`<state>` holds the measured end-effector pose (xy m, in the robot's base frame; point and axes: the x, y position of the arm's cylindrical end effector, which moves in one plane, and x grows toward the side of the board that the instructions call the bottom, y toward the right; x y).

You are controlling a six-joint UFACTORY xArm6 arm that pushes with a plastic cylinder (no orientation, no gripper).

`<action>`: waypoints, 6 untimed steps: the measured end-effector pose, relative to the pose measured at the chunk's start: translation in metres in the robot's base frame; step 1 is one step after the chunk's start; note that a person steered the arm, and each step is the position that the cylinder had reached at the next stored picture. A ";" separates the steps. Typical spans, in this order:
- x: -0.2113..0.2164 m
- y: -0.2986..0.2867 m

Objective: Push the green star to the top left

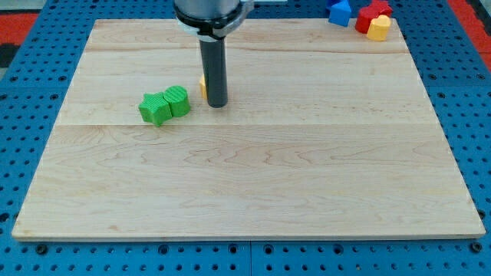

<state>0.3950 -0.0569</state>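
The green star point(155, 109) lies on the wooden board point(245, 169) at the view's middle left. A second green block point(177, 100), rounded in shape, touches the star's right side. My tip point(217, 103) rests on the board a short way to the right of the two green blocks, apart from them. A yellow block point(202, 87) shows only as a sliver behind the rod's left edge, mostly hidden.
At the view's top right corner sit a blue block point(339, 11), a red block point(373, 13) and a yellow block point(379, 28), close together at the board's edge. A blue pegboard point(31, 115) surrounds the board.
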 end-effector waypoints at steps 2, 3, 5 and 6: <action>0.028 -0.009; 0.033 -0.048; 0.004 -0.163; -0.003 -0.181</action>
<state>0.3922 -0.2380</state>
